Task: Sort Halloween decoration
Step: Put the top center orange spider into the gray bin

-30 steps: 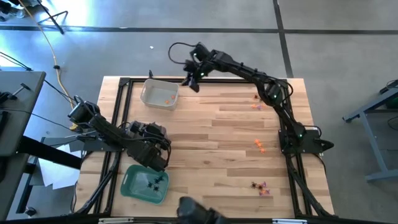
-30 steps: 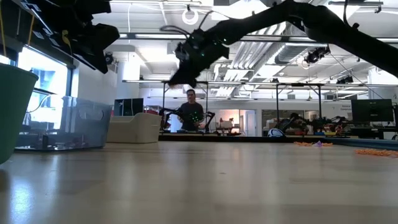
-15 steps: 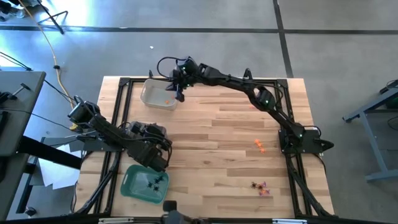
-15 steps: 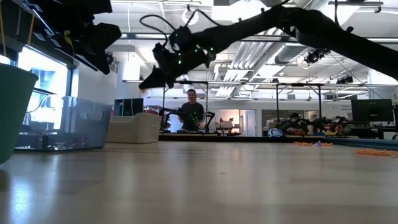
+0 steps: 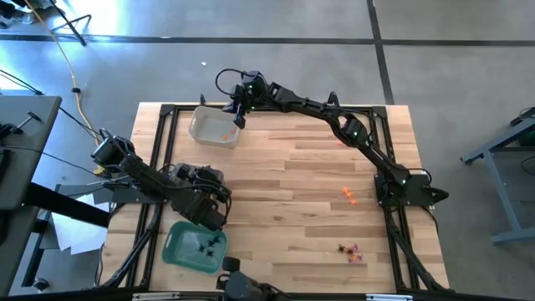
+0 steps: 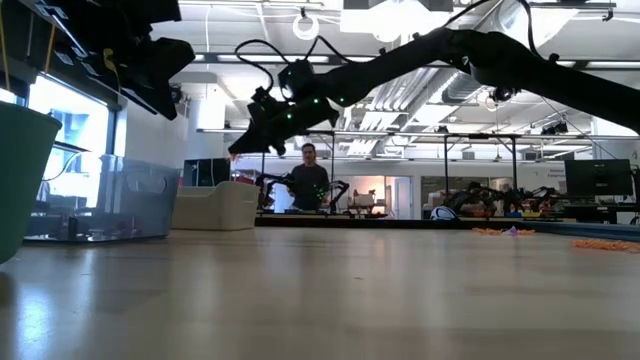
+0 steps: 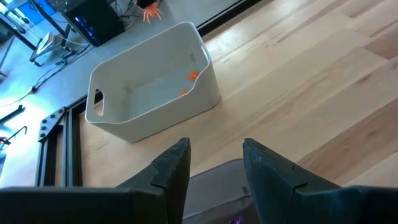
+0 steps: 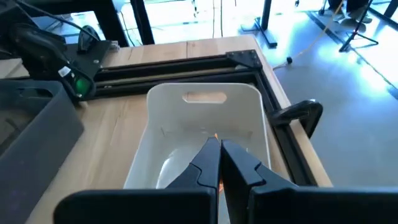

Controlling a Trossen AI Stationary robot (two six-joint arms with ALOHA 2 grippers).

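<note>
Green tray (image 5: 194, 247) sits at the near left corner of the wooden table (image 5: 284, 209) and already holds several dark, spider-like trinkets (image 5: 206, 243). Beyond it, by the grey bin, hangs the left gripper (image 5: 209, 219), fingers apart and holding nothing; in its wrist view the gap between the fingers (image 7: 174, 165) is bare, and it seems to be waiting.

On the near right, a small mixed cluster (image 5: 349, 249) of orange, purple and dark pieces lies unsorted. Farther in, a few orange trinkets (image 5: 349, 195) rest on the bare wood, and more orange ones (image 5: 344, 140) lie beyond those, near the right arm. So, by my reading, the sorting is partly done, with three loose groups left to clear.

At the far left stands the white tray (image 5: 214, 127), with a couple of orange pieces (image 7: 193, 76) inside already. The right gripper (image 5: 236, 117) reaches over its far right side, above the tray. Its fingers (image 8: 208, 163) are pressed together, and a sliver of orange shows at their tips; I cannot tell whether that is a pinched trinket or one lying in the tray below. If it is held, a drop into this tray looks likely.
</note>
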